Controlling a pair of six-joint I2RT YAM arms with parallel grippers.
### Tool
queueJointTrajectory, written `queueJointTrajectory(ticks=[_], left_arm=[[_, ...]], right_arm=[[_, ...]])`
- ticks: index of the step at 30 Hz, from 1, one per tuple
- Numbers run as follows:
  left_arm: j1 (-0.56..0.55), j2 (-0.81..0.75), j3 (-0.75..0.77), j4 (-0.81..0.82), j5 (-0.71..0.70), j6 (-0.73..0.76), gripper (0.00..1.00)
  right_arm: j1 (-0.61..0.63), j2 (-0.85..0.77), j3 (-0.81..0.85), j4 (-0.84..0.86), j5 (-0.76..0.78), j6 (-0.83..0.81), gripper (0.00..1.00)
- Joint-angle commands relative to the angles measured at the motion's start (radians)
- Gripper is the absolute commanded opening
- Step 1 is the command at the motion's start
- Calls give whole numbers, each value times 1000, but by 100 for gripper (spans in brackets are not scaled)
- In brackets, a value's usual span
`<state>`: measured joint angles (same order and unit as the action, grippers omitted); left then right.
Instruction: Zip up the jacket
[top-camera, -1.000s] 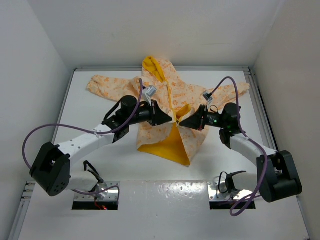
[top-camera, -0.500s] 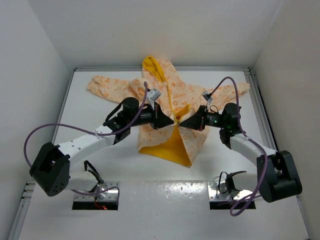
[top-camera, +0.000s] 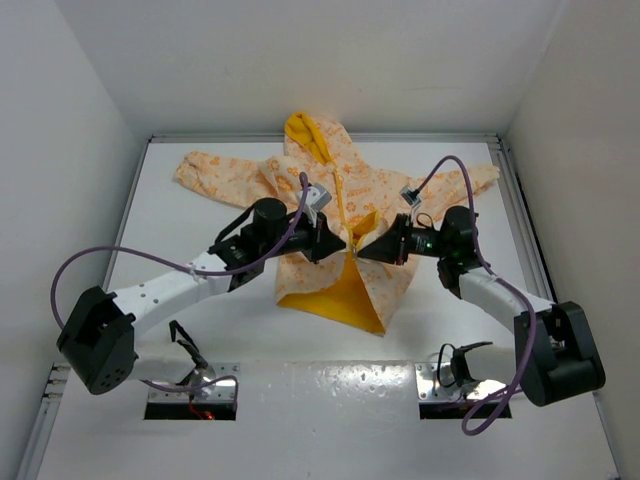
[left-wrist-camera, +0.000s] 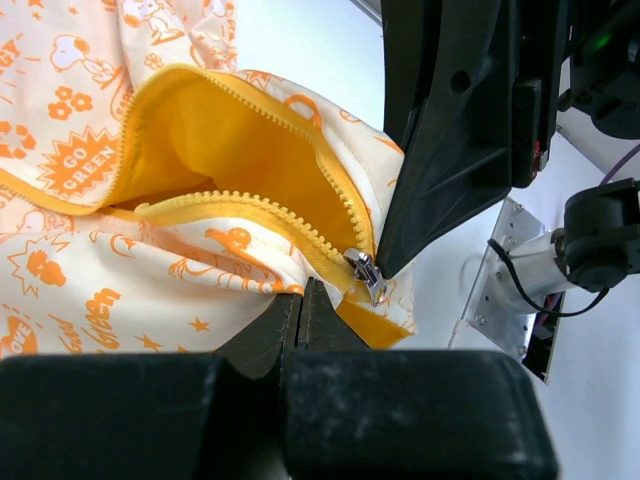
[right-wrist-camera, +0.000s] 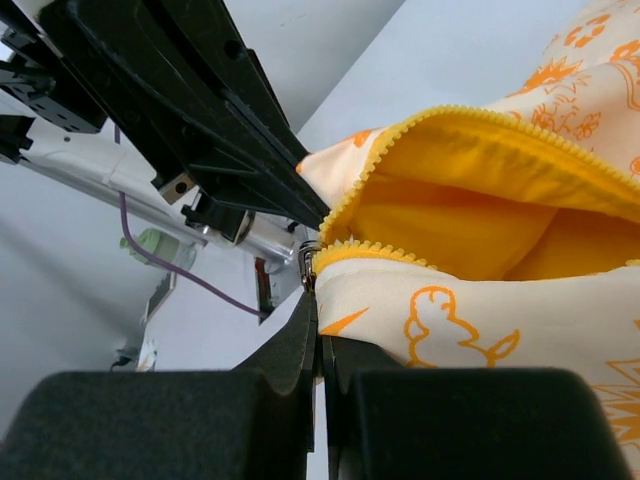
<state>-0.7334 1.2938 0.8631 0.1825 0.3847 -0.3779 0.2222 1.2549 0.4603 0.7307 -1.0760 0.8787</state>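
The jacket (top-camera: 372, 185) lies on the white table with its lower front held up by my grippers, hood at the far side, sleeves spread. Its lower front is open and shows yellow lining (top-camera: 335, 290). My left gripper (top-camera: 338, 243) and right gripper (top-camera: 363, 249) meet tip to tip at the zipper, mid-front. In the left wrist view my left gripper (left-wrist-camera: 301, 298) is shut on cream fabric beside the yellow zipper, just left of the metal slider (left-wrist-camera: 365, 276). In the right wrist view my right gripper (right-wrist-camera: 318, 305) is shut on the jacket's zipper edge right under the slider (right-wrist-camera: 308, 258).
The table (top-camera: 200, 230) is walled in by white panels on three sides, with a raised rim (top-camera: 505, 170) at the right. The arm bases and their metal mounting plates (top-camera: 190, 390) sit at the near edge.
My left gripper has turned, its tip staying up against the right gripper's tip. The right arm has barely moved.
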Motion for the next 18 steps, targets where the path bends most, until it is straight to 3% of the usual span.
queueJointTrajectory(ticks=[1, 9, 18], left_arm=[[-14, -45, 40, 18, -21, 36, 0], [-14, -65, 40, 40, 25, 45, 0], [-24, -65, 30, 40, 25, 36, 0]], right_arm=[[8, -29, 17, -32, 7, -72, 0], [8, -26, 31, -114, 21, -122, 0], [6, -12, 21, 91, 16, -12, 0]])
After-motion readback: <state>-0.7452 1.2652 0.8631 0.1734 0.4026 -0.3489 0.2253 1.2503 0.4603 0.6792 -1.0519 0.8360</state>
